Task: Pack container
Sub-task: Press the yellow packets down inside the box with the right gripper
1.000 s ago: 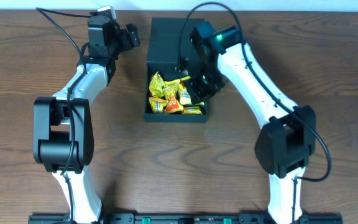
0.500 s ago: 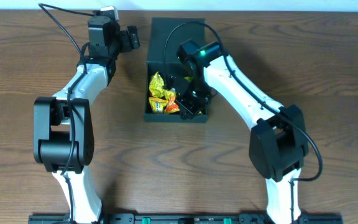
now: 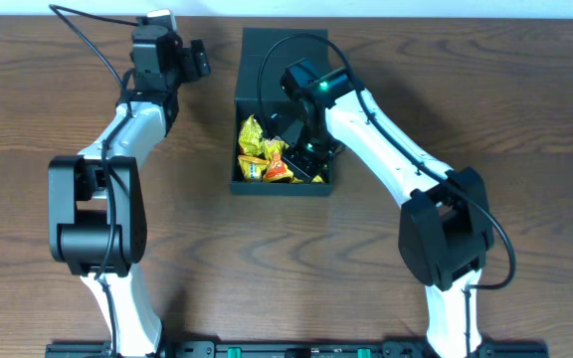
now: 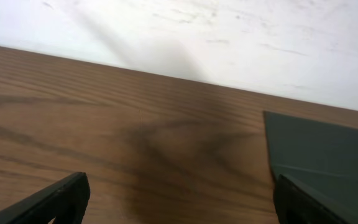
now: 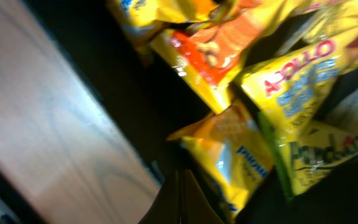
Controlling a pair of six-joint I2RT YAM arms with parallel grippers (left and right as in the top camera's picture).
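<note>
The dark teal container (image 3: 283, 185) stands open at the table's back middle, its flap lid (image 3: 265, 60) lying flat behind it. Several yellow, orange and green snack packets (image 3: 263, 155) lie inside. My right gripper (image 3: 307, 151) is down inside the container's right half, over the packets. In the right wrist view its fingers (image 5: 181, 183) are pressed together with nothing between them, beside yellow packets (image 5: 291, 81) and the container's dark wall (image 5: 123, 93). My left gripper (image 3: 193, 60) is open and empty to the left of the lid; the left wrist view shows the lid's corner (image 4: 328, 149).
The wooden table (image 3: 197, 229) runs around the container. A white wall (image 4: 185, 31) lies behind the table's back edge. The right arm (image 3: 386, 129) reaches in over the container's right wall.
My right gripper has moved left and down inside the box over the packets. My left gripper has drawn a little left.
</note>
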